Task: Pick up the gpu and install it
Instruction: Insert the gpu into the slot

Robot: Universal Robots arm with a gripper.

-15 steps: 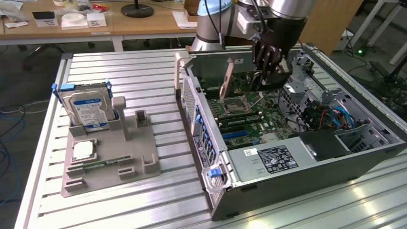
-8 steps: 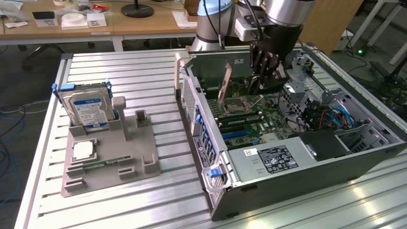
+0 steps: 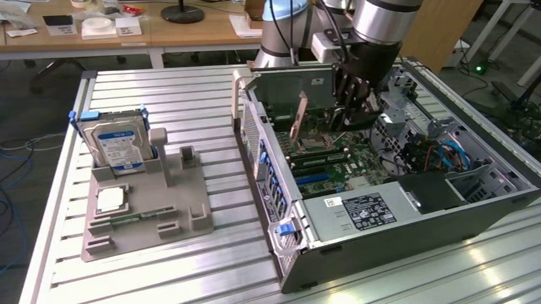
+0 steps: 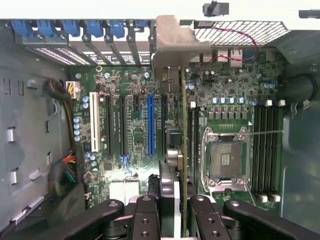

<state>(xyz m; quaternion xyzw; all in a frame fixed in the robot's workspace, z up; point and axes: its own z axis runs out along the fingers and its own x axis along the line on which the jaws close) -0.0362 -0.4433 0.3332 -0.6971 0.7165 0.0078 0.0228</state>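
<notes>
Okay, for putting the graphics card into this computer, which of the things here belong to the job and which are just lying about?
Part of the job:
- gpu, standing edge-on inside the case
- gripper, over the motherboard
- motherboard with its expansion slots
- computer case, lying open

Just lying about:
- hard drive, upright in the grey holder
- processor chip, flat on that holder
- grey holder

My gripper (image 4: 172,212) is cut by pic edge; gpu (image 4: 184,150) lower end hidden behind my fingers (image 4: 145,215); label on hard drive (image 3: 116,144) too small.
</notes>
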